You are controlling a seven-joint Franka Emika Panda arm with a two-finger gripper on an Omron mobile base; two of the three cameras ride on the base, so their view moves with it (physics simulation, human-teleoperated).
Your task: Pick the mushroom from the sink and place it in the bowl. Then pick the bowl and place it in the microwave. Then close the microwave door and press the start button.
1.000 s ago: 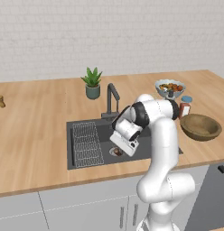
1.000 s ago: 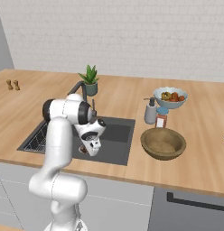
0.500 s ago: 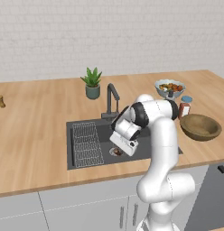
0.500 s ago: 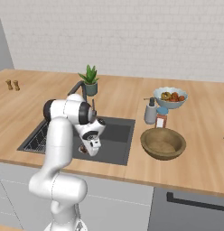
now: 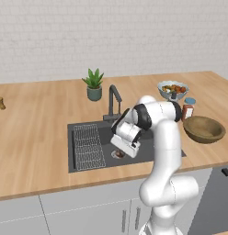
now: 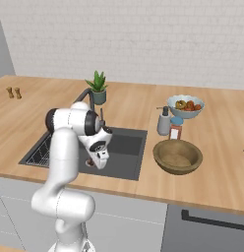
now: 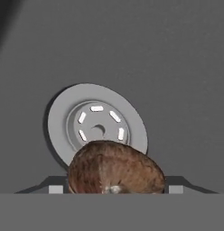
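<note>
Mushroom: you see it at 6 o'clock of the drain, on the sink floor.
Jaws: the gripper brackets it; grip unclear.
Risk: the rounded cap may squirt sideways, you lift empty.

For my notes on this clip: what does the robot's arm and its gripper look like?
A glossy white arm of rounded tube-like segments, with dark bands at the joints, rising from a bulbous white base. The wrist ends in a boxy white hand, grey on its face. The gripper has two small pale grey finger tips with dark sloped flanks. No cables or markings are visible.
</note>
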